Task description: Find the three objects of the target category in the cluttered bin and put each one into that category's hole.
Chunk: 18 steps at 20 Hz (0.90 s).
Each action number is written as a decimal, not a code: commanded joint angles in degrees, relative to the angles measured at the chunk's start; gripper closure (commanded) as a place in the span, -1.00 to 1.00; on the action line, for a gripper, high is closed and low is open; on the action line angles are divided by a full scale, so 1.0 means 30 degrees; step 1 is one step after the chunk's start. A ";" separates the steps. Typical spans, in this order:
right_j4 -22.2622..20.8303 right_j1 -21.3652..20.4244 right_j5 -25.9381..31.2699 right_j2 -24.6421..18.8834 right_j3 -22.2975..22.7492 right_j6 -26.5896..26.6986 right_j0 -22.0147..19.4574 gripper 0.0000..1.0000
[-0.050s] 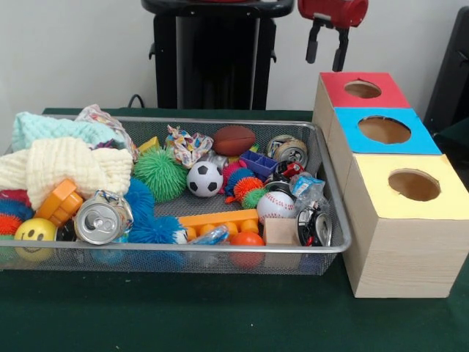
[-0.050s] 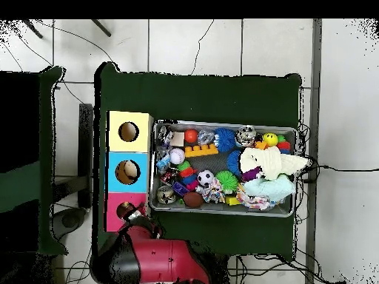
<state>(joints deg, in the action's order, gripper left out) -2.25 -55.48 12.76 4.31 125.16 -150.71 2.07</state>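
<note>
Currently gripper [image 1: 327, 50] hangs empty, fingers apart, above the red box [image 1: 362, 89]. Mesh bin [image 1: 331, 196] remains packed: soccer ball [image 1: 204, 179], baseball [image 1: 275, 207], cans. Can't tell the target category; no deposits visible.

No readable text, label or number anywhere, only a smiley face on the yellow ball [image 1: 34, 232].

Soft, even light falls from above, bright on the white wall. The mesh bin [image 1: 331, 220] throws a faint shadow onto the counter [image 1: 183, 315] at its near edge. A crushed can [image 1: 99, 218] shows mild glare.
</note>
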 commanded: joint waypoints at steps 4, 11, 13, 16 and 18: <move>-0.2056 -0.0249 0.2843 -0.3917 -0.2204 0.3885 -0.2715 -1.00; -0.3953 -0.0130 0.2377 -0.3996 -0.2852 0.3545 -0.2973 1.00; -0.4077 -0.0020 0.2473 -0.4230 -0.2799 0.3206 -0.2798 1.00; -0.4219 0.0311 0.2959 -0.4689 -0.3207 0.3186 -0.2903 1.00; -0.4241 0.0489 0.3450 -0.5031 -0.3699 0.3291 -0.2966 1.00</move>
<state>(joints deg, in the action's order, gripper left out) -11.40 -56.54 14.76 -3.82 120.52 -150.71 -5.76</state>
